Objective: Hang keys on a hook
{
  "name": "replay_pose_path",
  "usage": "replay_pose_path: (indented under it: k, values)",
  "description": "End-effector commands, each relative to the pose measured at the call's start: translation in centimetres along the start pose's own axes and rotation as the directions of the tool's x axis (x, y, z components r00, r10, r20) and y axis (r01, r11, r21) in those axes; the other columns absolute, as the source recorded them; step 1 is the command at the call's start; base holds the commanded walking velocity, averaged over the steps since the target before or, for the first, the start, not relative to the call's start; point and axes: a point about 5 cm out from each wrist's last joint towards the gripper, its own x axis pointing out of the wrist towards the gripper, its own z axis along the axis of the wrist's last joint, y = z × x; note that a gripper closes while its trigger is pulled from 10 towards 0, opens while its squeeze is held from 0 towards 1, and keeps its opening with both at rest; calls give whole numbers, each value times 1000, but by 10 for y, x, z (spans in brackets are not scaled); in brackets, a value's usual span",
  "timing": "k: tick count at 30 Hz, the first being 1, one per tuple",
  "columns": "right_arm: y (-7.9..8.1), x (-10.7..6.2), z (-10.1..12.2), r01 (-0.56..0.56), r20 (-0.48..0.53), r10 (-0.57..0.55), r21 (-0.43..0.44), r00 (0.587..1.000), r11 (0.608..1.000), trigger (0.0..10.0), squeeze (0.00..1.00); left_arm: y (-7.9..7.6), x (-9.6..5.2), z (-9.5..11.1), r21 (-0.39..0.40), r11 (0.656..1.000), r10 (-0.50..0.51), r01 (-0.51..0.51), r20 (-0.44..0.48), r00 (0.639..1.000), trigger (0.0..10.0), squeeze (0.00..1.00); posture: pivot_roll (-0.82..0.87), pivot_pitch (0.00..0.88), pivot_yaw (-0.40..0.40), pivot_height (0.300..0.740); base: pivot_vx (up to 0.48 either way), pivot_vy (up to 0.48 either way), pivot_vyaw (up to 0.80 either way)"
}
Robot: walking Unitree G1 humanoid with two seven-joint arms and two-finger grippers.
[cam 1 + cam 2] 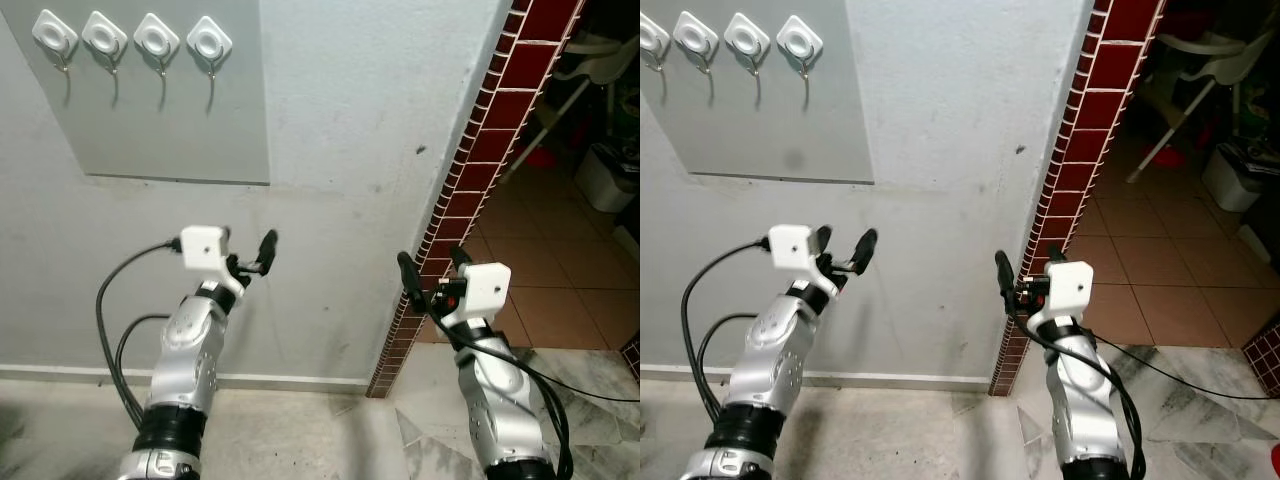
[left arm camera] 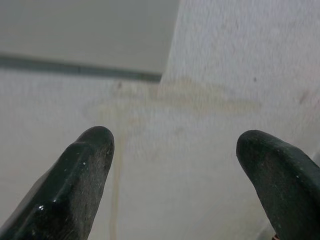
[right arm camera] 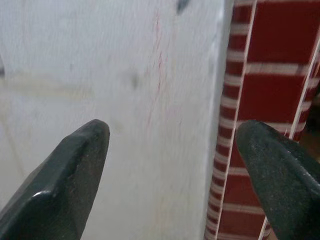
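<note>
Hooks (image 1: 132, 40), four white square-backed ones, sit in a level row on a grey panel (image 1: 180, 120) high on the wall, each prong hanging downward. Below them, the left claw (image 1: 250, 258) and right claw (image 1: 432, 272) are raised, both wide open and holding nothing. Red tiles (image 1: 470, 180) edge the wall's corner.

We find no readable text, label, brand, number or sign anywhere in these views.
</note>
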Motion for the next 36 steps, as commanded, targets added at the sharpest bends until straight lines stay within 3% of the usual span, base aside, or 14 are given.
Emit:
replay_pose_path:
  k: [1, 4, 10, 11, 12, 15, 17, 21, 30, 36]
  values:
    - [-3, 6, 9, 7, 14, -8, 5, 1000, 1000, 10000, 0, 6, -1, 3, -13, 999, 37, -37, 2, 999, 10000, 0, -100, 0, -15, 740, 0, 0, 0]
    - [-2, 8, 12, -4, 8, 4, 9, 1000, 1000, 10000, 0, 9, -4, 2, 24, 998, 64, -64, -1, 998, 10000, 0, -99, 0, -17, 740, 0, 0, 0]
    - [10, 0, 5, -27, -25, 27, 11, 999, 1000, 10000, 0, -4, -10, -6, 78, 996, 53, -51, -20, 998, 10000, 0, -104, 0, -12, 740, 0, 0, 0]
    - [14, -3, 5, -22, -28, 22, 19, 999, 1000, 10000, 0, -12, -12, -9, 16, 999, 38, -38, -35, 999, 10000, 0, -109, 0, -9, 740, 0, 0, 0]
    - [14, -3, 5, -22, -28, 22, 19, 999, 1000, 10000, 0, -12, -12, -9, 16, 999, 38, -38, -35, 999, 10000, 0, -109, 0, -9, 740, 0, 0, 0]
    - [21, -7, 3, -29, -38, 30, 19, 999, 999, 10000, 0, -27, -16, -11, -89, 995, -53, 49, -42, 998, 10000, 0, -110, 0, -7, 740, 0, 0, 0]
    - [23, -8, 3, -30, -42, 30, 16, 999, 999, 10000, 0, -28, -16, -10, -75, 996, -49, 46, -40, 998, 10000, 0, -114, 0, -2, 740, 0, 0, 0]
    - [19, -9, 1, -8, -62, 8, -4, 998, 1000, 10000, 0, -21, -14, -8, -25, 1000, -18, 17, -44, 999, 10000, 0, -113, 0, -1, 740, 0, 0, 400]
    - [9, -7, 0, 34, -76, -35, -20, 996, 999, 10000, 0, -5, -7, -4, -23, 998, 59, -61, -76, 995, 10000, 0, -112, 0, 2, 740, 0, 0, 800]
    - [6, -7, 0, 42, -82, -44, -31, 996, 999, 10000, 0, -5, -5, -6, -12, 997, 69, -71, -90, 994, 10000, 0, -112, 0, -5, 740, 0, 0, 800]
